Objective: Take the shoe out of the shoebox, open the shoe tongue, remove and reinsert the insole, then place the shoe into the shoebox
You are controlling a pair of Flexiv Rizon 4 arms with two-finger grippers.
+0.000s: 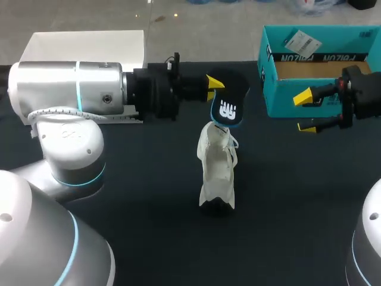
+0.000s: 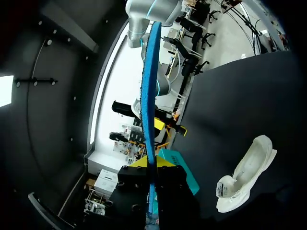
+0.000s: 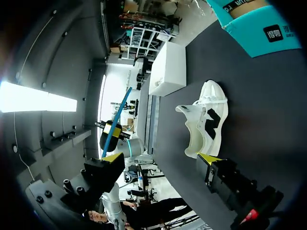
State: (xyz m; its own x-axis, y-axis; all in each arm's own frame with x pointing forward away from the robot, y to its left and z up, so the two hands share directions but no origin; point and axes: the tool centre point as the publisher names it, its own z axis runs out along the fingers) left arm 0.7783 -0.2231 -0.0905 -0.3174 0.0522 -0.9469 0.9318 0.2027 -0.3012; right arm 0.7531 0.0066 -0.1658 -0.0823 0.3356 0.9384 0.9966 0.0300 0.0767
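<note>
A white shoe [image 1: 217, 173] rests on the dark table, its tongue pulled up; it also shows in the wrist views [image 2: 244, 175] [image 3: 204, 120]. My left gripper [image 1: 211, 83] is shut on the blue-and-black insole [image 1: 229, 101], holding it in the air just behind the shoe. In the left wrist view the insole [image 2: 149, 96] stands edge-on between the fingers of the left gripper [image 2: 152, 163]. My right gripper [image 1: 305, 111] hangs open and empty in front of the teal shoebox [image 1: 321, 65], to the right of the shoe. Its fingers spread wide in its own view [image 3: 160, 158].
A white box [image 1: 83, 47] stands at the back left, also visible past the shoe [image 3: 168, 69]. The teal shoebox [image 3: 259, 24] holds a paper tag. The dark tabletop [image 1: 286, 208] stretches around the shoe.
</note>
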